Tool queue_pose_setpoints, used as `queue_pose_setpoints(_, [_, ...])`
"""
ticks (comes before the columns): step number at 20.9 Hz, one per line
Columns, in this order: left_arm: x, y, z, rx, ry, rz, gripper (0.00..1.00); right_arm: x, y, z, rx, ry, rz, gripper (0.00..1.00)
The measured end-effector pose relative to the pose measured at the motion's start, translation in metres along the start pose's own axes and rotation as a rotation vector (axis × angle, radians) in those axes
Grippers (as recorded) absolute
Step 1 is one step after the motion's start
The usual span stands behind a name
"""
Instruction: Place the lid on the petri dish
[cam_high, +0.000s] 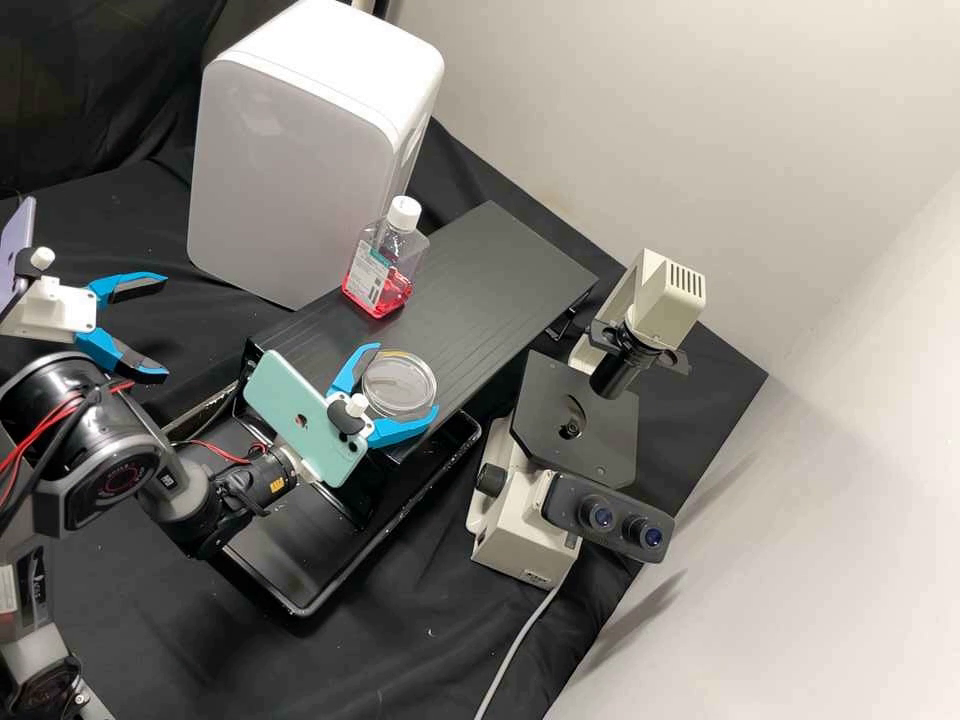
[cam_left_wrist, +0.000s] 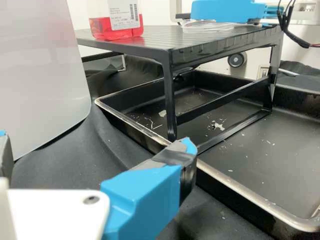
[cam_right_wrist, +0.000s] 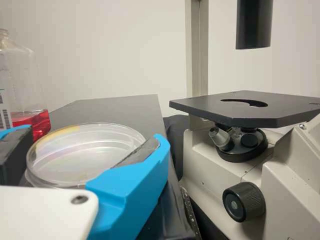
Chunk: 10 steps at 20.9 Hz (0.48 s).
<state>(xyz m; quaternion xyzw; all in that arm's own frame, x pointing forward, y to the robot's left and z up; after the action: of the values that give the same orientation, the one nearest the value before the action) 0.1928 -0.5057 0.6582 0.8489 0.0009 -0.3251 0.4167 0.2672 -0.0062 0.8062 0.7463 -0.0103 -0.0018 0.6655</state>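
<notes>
The right claw (cam_high: 403, 378) seems to pinch the lid (cam_high: 398, 388), apparently already seated on the petri dish (cam_right_wrist: 75, 172) at the black rack's (cam_high: 480, 290) near edge, while the left claw (cam_high: 160, 327) hangs spread well away from it, so the next move calls for a gentle release and a clean retreat.

Two grippers (cam_high: 160, 328) (cam_high: 405, 382), one petri dish (cam_high: 398, 372), one bottle (cam_high: 385, 262), one microscope (cam_high: 560, 470), one white box (cam_high: 300, 140), one shelf (cam_high: 480, 280) and one tray (cam_high: 290, 562) are counted.

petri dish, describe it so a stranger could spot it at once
A black raised shelf stands beside the big white box. At its near end lies the petri dish: flat, round and clear, unlike the tall bottle of red liquid farther back.
</notes>
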Motion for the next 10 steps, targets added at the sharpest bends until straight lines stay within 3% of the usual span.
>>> queue_pose_setpoints(10, [0.0, 0.0, 0.0, 0.0, 0.0, 0.0, 1.0, 0.0, 0.0002, -0.0003, 0.007, 0.003, 0.003, 0.0])
